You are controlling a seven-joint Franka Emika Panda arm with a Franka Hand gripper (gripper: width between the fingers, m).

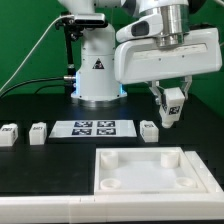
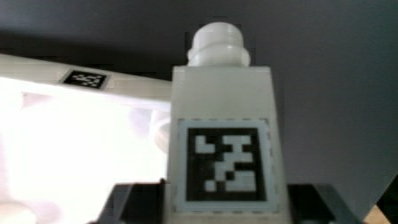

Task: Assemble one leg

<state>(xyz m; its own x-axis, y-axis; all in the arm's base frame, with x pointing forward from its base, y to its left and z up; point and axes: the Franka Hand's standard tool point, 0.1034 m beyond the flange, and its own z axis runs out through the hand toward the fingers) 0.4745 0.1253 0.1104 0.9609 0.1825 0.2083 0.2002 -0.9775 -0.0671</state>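
Gripper (image 1: pixel 172 112) pinches the leg (image 1: pixel 174 104) between its fingers, holding it in the air above the white panel's (image 1: pixel 140 168) far edge; the leg's long axis is tilted, rounded tip pointing away from the wrist, so it likely needs righting over a corner socket (image 1: pixel 176 160)

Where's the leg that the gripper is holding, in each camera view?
Exterior view: the leg hangs in the gripper above the table, toward the exterior view's right.
Wrist view: the leg fills the middle, its tag facing the camera, rounded tip pointing away from the gripper.
Shared landmark: the gripper, shut on the leg in both.
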